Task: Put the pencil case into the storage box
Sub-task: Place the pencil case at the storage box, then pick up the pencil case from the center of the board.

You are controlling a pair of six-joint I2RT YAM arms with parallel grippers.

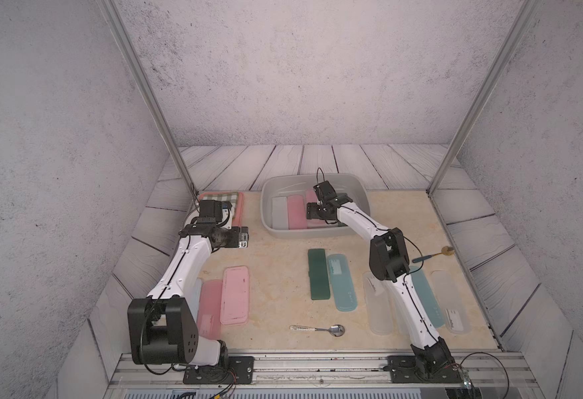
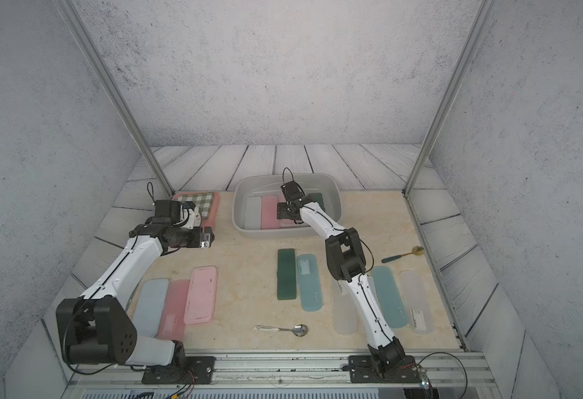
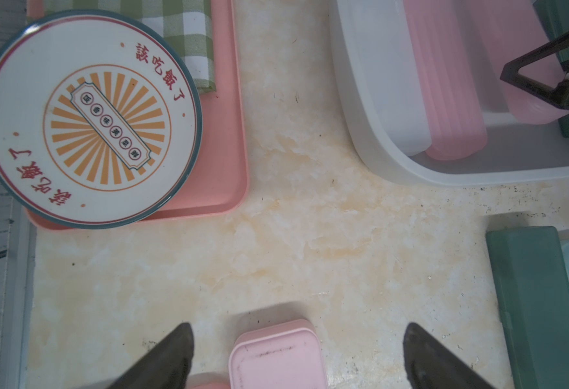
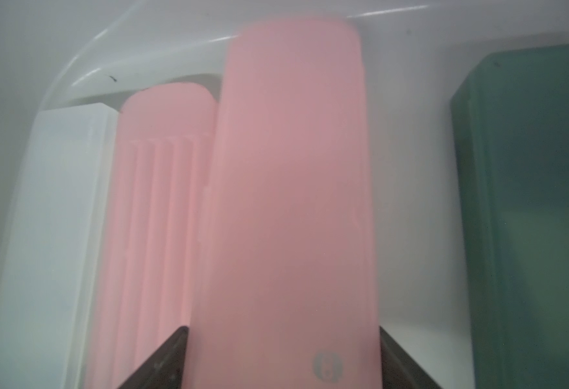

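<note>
The storage box (image 1: 266, 193) (image 2: 240, 198) is a light grey tub at the back of the table. My right gripper (image 4: 283, 328) (image 1: 312, 211) reaches into it. Its fingers lie against both long sides of a smooth pink pencil case (image 4: 293, 185), which overlaps a ribbed pink case (image 4: 161, 202). A whitish case (image 4: 57, 219) and a dark green case (image 4: 529, 219) also lie in the box. My left gripper (image 3: 298, 325) hangs open above the table, over the end of a pale pink case (image 3: 276, 357) without touching it.
Several more cases lie on the table: dark green (image 1: 317, 274), teal (image 1: 342, 283), pink (image 1: 235, 295), clear (image 1: 376, 304). A pink tray (image 3: 222, 134) with checked cloth and a plate (image 3: 87, 118) sits at the back left. Two spoons (image 1: 317, 329) (image 1: 433, 256) lie loose.
</note>
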